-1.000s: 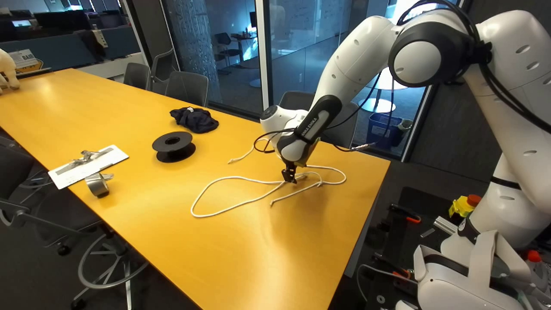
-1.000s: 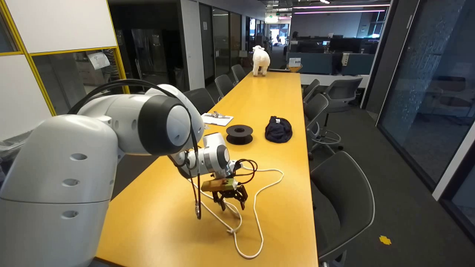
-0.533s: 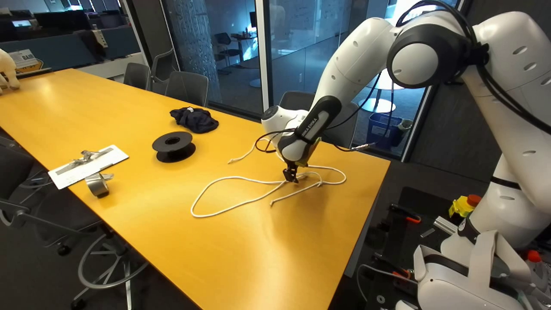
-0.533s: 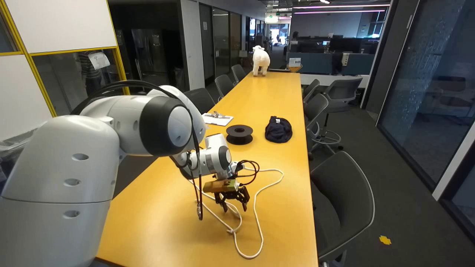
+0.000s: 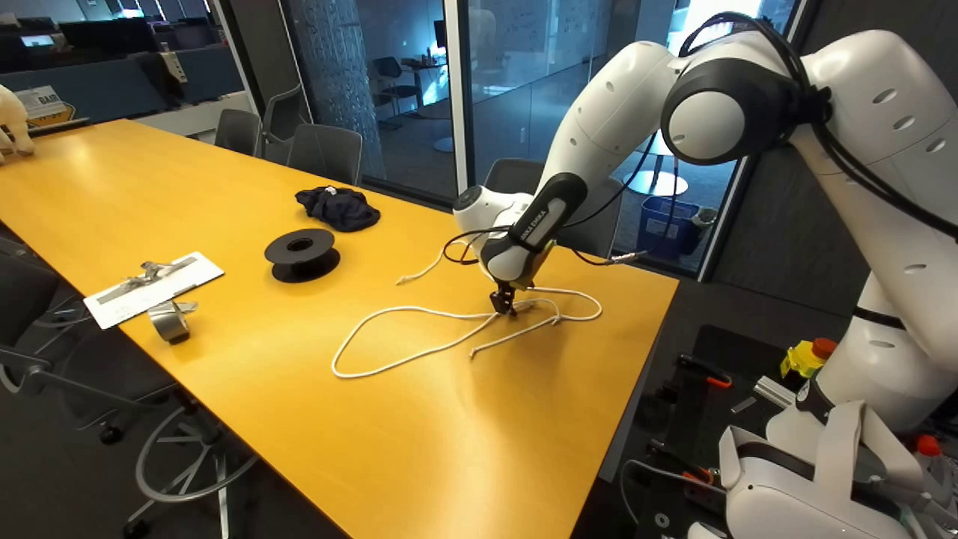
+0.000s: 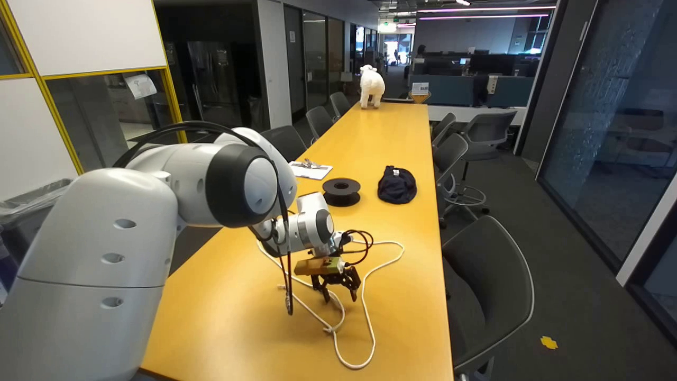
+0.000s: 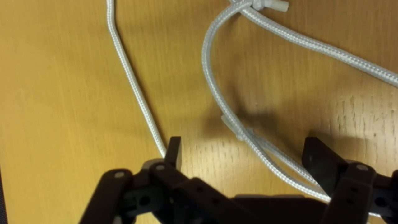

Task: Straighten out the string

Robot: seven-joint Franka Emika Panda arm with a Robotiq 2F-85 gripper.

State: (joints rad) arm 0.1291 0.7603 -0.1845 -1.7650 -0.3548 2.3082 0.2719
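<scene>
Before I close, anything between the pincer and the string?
Nothing visible. In the wrist view, the pincer is open, and strands of the string show in the gap between its jaws, with no other object in between. It sits low, within a few centimetres of them.

On my table I have the string under and beside the gripper; beyond it, 1 spool, 1 dark cloth, 1 white board, 1 tape roll, 1 sheep figure.
</scene>
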